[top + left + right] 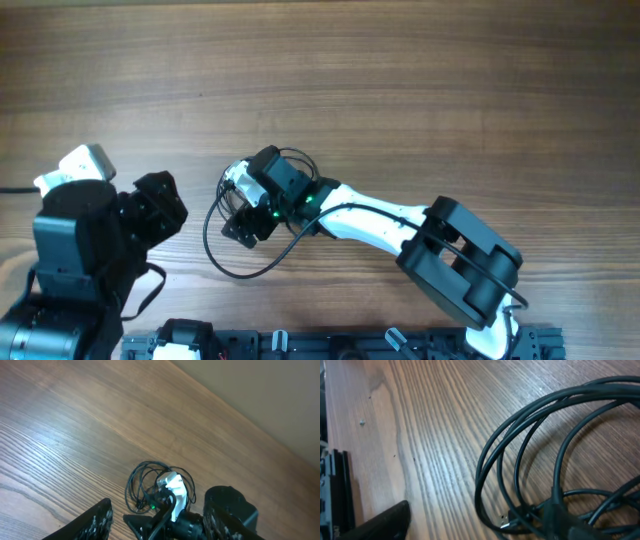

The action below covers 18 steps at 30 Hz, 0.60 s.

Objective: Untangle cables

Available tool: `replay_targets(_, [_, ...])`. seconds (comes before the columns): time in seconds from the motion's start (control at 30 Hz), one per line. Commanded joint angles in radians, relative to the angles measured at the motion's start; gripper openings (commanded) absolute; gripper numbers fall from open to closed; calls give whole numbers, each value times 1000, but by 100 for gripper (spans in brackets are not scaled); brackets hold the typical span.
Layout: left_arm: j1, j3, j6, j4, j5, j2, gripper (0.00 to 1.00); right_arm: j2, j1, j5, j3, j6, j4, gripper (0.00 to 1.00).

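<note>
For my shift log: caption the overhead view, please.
Right pincer over the coiled black cables on a wooden table; left pincer apart.

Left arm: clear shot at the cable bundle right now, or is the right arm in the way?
Probably yes, for the outer loop only. Bare table lies between the left gripper and the near side of the cables, but the right gripper sits over the middle of the bundle.

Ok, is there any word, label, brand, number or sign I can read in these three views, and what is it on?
None: no text can be read in any view.
The cables and the wooden table show no print.
The left arm and right arm show no legible marking.
The green light on the right arm is a lamp, not a sign.
</note>
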Motion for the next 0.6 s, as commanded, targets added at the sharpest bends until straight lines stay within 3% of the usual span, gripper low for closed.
replay_targets(0.0, [-1, -1, -2, -15, -20, -1, 60, 68, 1, -12, -2, 31, 49, 80])
replay_targets(0.07, [-1, -1, -2, -24, -20, -1, 60, 97, 1, -13, -2, 61, 71, 78])
replay_targets(0.13, [-1, -1, -2, -31, -20, -1, 61, 120, 1, -13, -2, 64, 78, 68])
replay_targets(0.17, [-1, -1, -2, -35, -20, -1, 61, 129, 1, -12, -2, 75, 78, 55])
replay_targets(0.2, [-1, -1, -2, -38, -20, -1, 61, 130, 1, -13, -2, 80, 75, 26])
replay_targets(0.27, [-1, -1, -2, -41, -20, -1, 61, 126, 1, -18, -1, 85, 61, 4])
replay_targets(0.43, [-1, -1, -1, -45, -20, -1, 61, 80, -17, -20, 8, 77, -61, 4])
replay_targets(0.57, [-1, -1, 1, -44, -21, 0, 63, -69, -64, -20, 78, -1, -311, 4])
